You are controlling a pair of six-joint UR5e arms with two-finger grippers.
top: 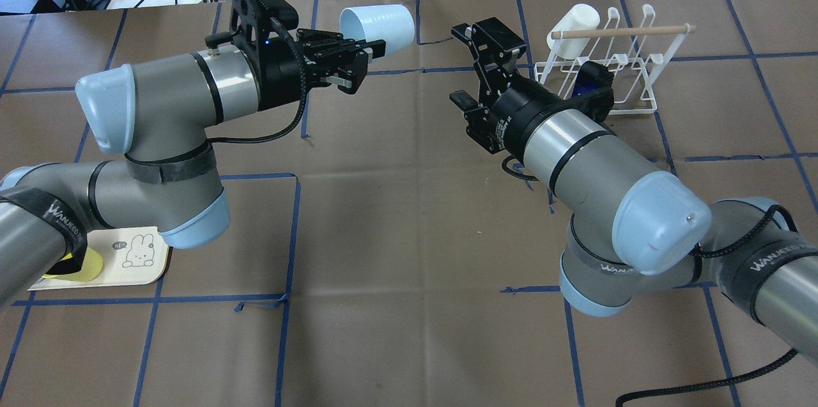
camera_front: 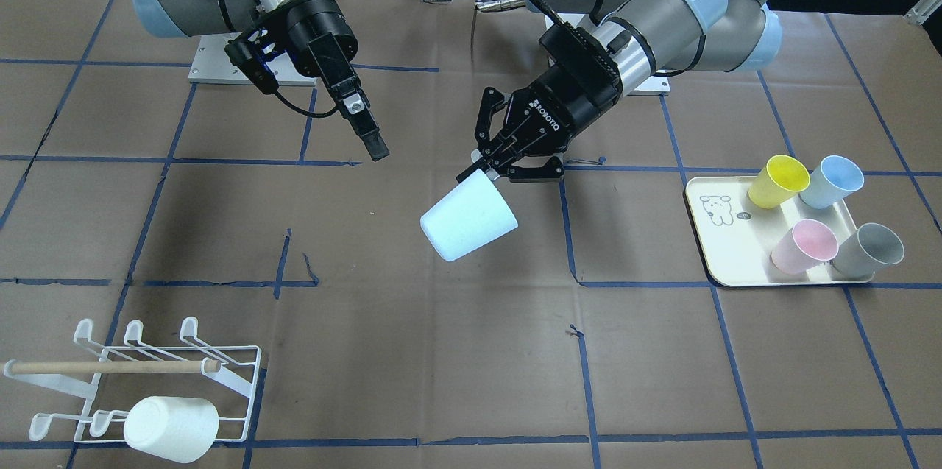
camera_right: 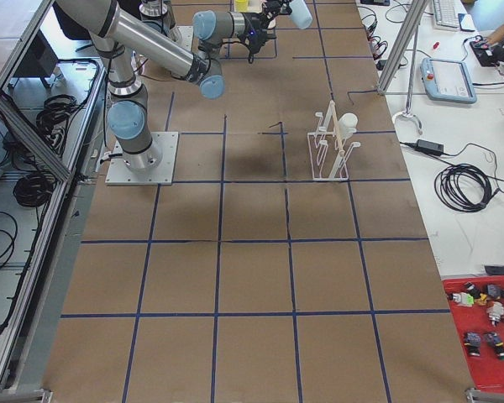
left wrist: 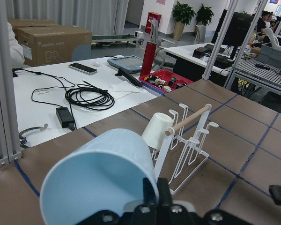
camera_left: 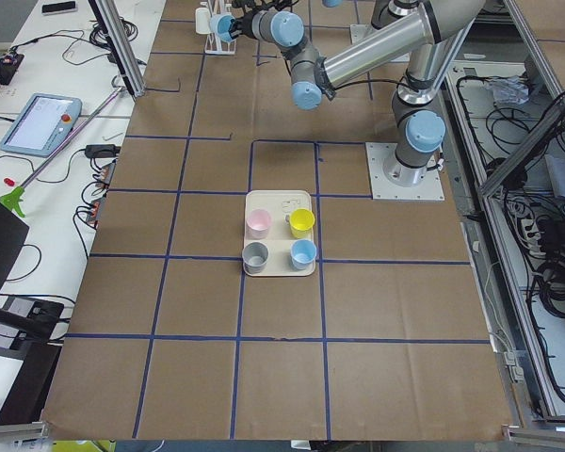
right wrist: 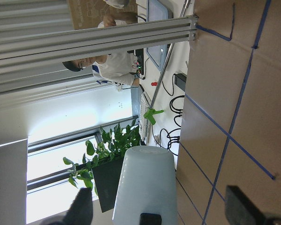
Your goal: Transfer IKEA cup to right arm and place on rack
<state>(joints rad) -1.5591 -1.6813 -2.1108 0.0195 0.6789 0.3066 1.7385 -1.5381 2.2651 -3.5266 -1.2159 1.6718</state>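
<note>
- Left claw (camera_front: 494, 164) is clamped shut on the rim of the pale-blue plastic cup (camera_front: 469, 219). The cup is up off the brown-paper table (camera_front: 441, 366) and tipped on its side, bottom pointing away from the claw.
- That puts the cup well apart from the white wire rack with the wooden dowel (camera_front: 110, 367), out over the middle of the table.
- Right claw (top: 460, 65) is spread wide open and gripping nothing. It sits between the cup and the rack, near the cup but not touching it.
- From the right wrist cam we see the cup framed between the two open fingers (right wrist: 84, 206), with clear gaps on both sides.
- The rack already has one white cup (camera_front: 171, 428) hanging on a prong at the dowel's end.
- At the opposite end of the table from the rack is a cream rectangular tray (camera_front: 725, 248) with a little bunny drawing. It carries a yellow cup (camera_front: 778, 180), a light-blue cup (camera_front: 831, 182), a pink cup (camera_front: 804, 247) and a grey cup (camera_front: 868, 250), all upright.
</note>
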